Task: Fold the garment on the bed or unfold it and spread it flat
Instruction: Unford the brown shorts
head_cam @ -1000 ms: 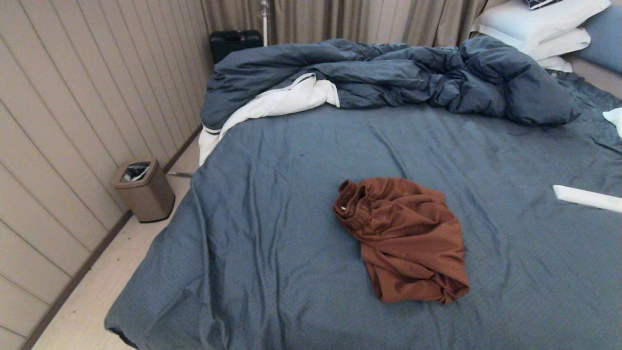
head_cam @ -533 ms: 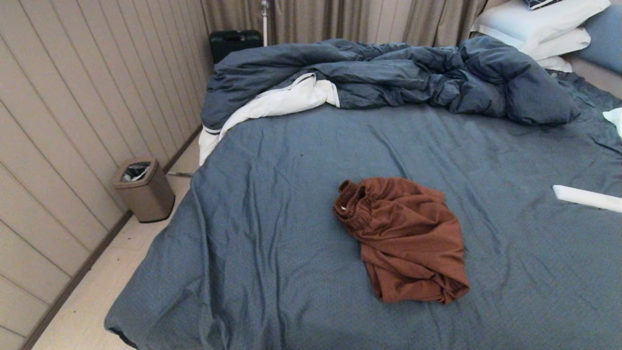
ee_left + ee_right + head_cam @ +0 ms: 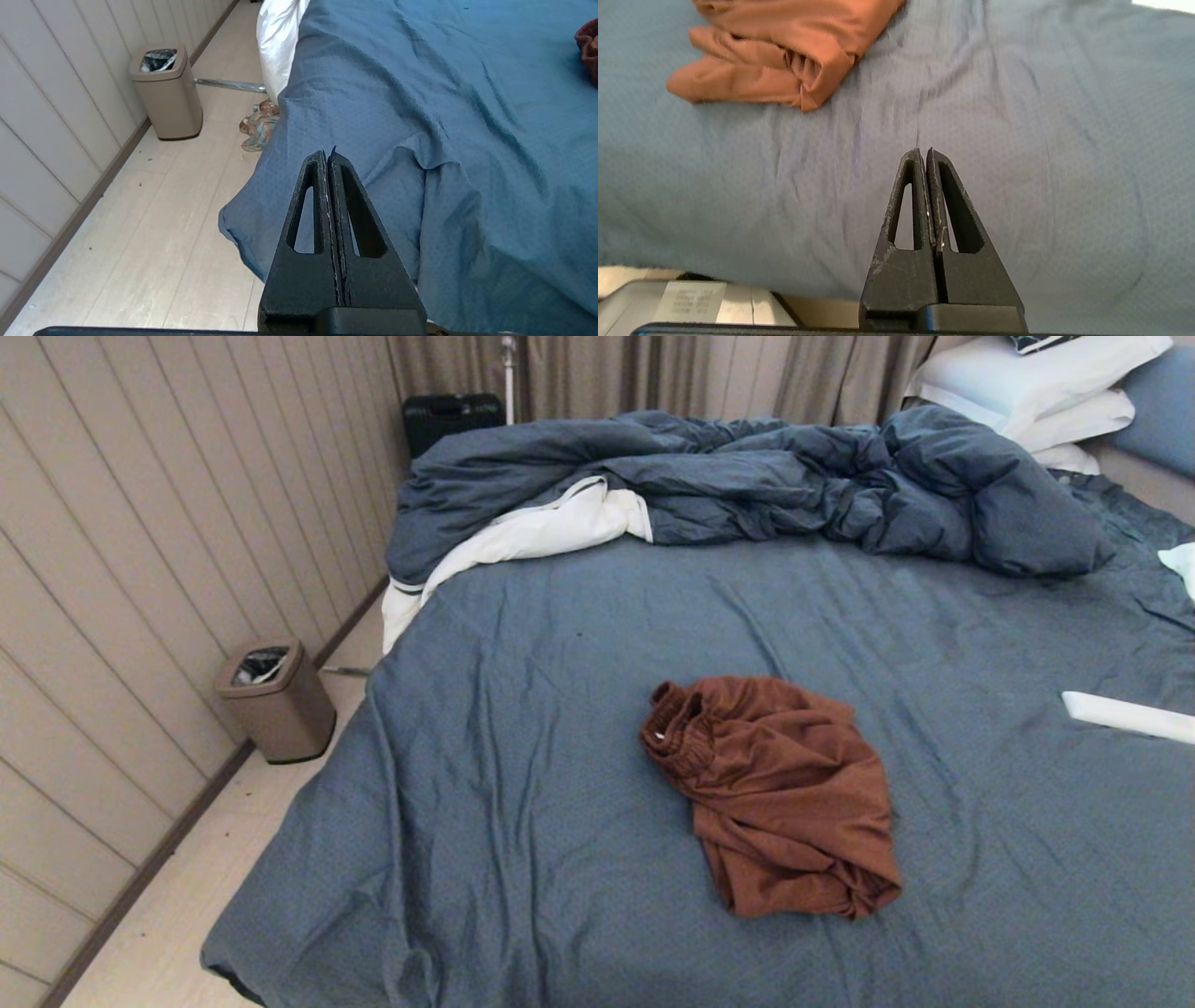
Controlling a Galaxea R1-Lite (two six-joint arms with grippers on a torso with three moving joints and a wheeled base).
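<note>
The garment [image 3: 780, 793], rust-brown shorts, lies crumpled in a heap on the bed [image 3: 560, 728], its gathered waistband toward the far left of the heap. In the right wrist view the garment [image 3: 784, 51] shows as bunched folds, well away from my right gripper [image 3: 923, 151], which is shut and empty over the bare sheet near the bed's front edge. My left gripper [image 3: 327, 154] is shut and empty at the bed's front left corner, far from the garment [image 3: 589, 49]. Neither arm shows in the head view.
A rumpled dark blue duvet [image 3: 747, 485] with white lining lies across the far side. White pillows [image 3: 1036, 392] sit at the far right. A white flat thing [image 3: 1125, 716] lies at the right edge. A tan bin [image 3: 275, 700] stands on the floor at left.
</note>
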